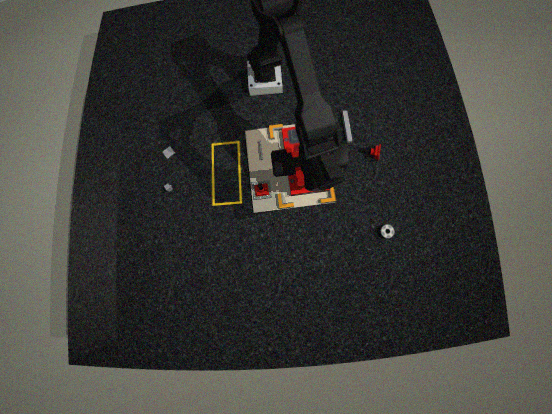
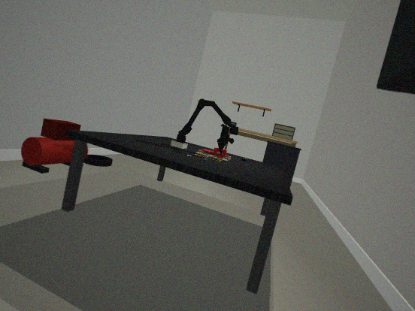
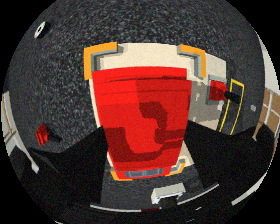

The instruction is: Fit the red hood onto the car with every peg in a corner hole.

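Your red hood (image 3: 142, 117) is gripped between the jaws (image 1: 305, 166) (image 2: 221, 152), over the chassis area of the pale jig (image 1: 262, 206) (image 3: 140, 52); you cannot tell whether the pegs sit in its holes. Orange corner brackets (image 1: 285, 202) (image 3: 100, 50) stand around it. Beside the jig you have a yellow outline (image 1: 213, 174) (image 3: 243, 85) on the dark counter (image 1: 300, 297) (image 2: 169, 163), with a pale ring (image 1: 383, 231) (image 3: 37, 32) well apart.

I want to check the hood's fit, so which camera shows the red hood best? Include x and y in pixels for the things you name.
The wrist view: the hood (image 1: 298, 179) (image 2: 216, 152) (image 3: 142, 120) fills its middle, nearly whole, between the dark fingers. The top view shows only red parts around the arm; the exterior view, a small red patch below the gripper (image 2: 222, 152).
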`<state>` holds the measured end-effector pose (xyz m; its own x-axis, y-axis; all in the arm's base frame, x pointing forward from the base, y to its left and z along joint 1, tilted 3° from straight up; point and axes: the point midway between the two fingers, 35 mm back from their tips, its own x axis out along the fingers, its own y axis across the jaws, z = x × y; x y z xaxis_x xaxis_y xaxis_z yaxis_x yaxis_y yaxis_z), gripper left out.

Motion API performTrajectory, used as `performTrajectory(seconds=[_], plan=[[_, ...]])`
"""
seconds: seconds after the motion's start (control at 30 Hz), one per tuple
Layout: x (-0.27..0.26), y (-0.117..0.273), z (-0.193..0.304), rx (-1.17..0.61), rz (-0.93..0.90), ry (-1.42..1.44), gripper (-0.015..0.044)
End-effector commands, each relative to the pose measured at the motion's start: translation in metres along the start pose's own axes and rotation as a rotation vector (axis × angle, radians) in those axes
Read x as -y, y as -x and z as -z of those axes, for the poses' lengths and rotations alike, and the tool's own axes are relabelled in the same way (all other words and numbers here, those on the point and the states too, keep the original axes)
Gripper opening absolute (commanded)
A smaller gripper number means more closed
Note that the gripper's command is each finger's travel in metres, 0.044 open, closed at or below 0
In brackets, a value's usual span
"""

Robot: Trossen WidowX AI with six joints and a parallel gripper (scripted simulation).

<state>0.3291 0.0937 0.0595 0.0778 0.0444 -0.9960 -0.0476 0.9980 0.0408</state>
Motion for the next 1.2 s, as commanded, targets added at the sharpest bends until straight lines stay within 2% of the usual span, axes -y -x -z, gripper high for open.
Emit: performTrajectory(seconds=[0.0,1.0,1.17], plan=[[-0.0002,-0.0096,0.0027,-0.020,0.000,-0.003,0.0000],[-0.0002,-0.0063,0.0016,-0.013,0.000,-0.002,0.0000],[0.0000,-0.0009,-0.0001,-0.001,0.000,0.000,0.0131]])
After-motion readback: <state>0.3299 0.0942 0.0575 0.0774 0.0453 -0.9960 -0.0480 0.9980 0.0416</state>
